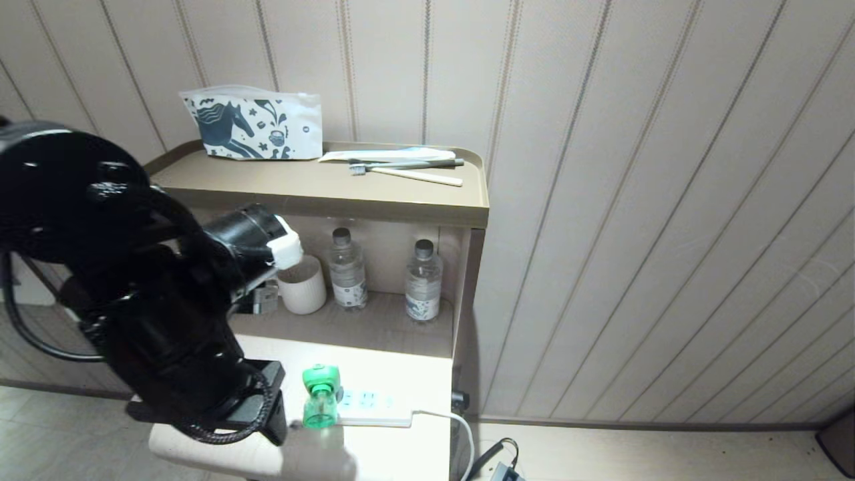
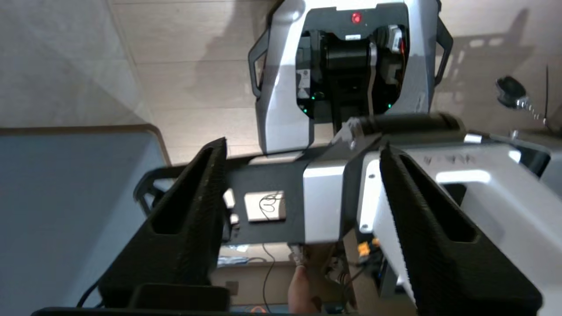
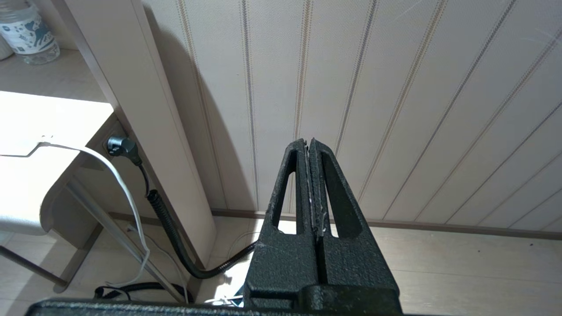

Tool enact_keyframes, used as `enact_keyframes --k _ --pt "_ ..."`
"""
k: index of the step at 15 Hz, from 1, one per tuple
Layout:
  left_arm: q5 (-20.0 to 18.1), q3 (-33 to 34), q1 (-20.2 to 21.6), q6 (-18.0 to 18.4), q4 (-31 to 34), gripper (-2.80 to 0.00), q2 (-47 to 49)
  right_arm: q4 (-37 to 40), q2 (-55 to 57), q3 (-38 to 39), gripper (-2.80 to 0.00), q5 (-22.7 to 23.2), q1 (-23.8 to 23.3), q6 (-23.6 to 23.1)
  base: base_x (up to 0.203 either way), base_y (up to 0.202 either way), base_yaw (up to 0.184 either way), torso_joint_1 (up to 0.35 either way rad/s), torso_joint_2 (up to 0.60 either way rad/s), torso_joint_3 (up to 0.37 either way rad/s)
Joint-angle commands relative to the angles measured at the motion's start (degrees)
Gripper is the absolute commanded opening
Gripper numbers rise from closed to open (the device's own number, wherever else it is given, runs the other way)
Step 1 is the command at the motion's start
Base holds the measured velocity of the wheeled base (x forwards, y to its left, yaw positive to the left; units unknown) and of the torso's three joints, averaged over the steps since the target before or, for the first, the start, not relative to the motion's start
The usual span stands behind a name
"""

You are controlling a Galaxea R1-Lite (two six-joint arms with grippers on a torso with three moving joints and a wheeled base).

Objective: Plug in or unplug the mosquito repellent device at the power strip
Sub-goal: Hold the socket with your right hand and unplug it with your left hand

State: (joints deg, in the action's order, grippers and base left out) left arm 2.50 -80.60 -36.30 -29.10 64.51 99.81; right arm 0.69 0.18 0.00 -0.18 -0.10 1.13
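While one mosquito repellent device [image 1: 320,397] stands plugged, two bottles [image 1: 347,270] wait

The head camera looks forward and down from fairly near at a shelf unit [image 1: 320,194] against a panelled wall [image 1: 634,167], with the left arm [image 1: 153,314] bulking close at its 9 o'clock. The left wrist camera faces back past its own fingers [image 2: 193,210] at the robot's base [image 2: 347,74] and the floor. The right wrist camera sits low, facing the wall, sharing with the head view the bright tabletop [image 3: 39,127], the white cord [image 3: 114,175] and a bottle [image 3: 26,30] at its 10 o'clock.
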Motion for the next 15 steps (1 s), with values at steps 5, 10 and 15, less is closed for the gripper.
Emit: enact_keyframes --k 5,10,15 --pt "0.0 -2.8 0.4 -0.8 -1.0 0.00 7.5 0.0 0.1 0.0 -2.80 0.0 0.0 0.0 0.000 0.000 0.000 0.000 0.00 0.000" --pt "0.3 -10.2 2.1 -4.2 -4.4 0.00 22.4 0.0 0.1 0.0 -2.80 0.0 0.0 0.0 0.000 0.000 0.000 0.000 0.00 0.000" --pt "-0.5 -14.3 4.8 -6.9 -6.3 0.00 27.5 0.0 0.1 0.0 -2.80 0.0 0.0 0.0 0.000 0.000 0.000 0.000 0.00 0.000"
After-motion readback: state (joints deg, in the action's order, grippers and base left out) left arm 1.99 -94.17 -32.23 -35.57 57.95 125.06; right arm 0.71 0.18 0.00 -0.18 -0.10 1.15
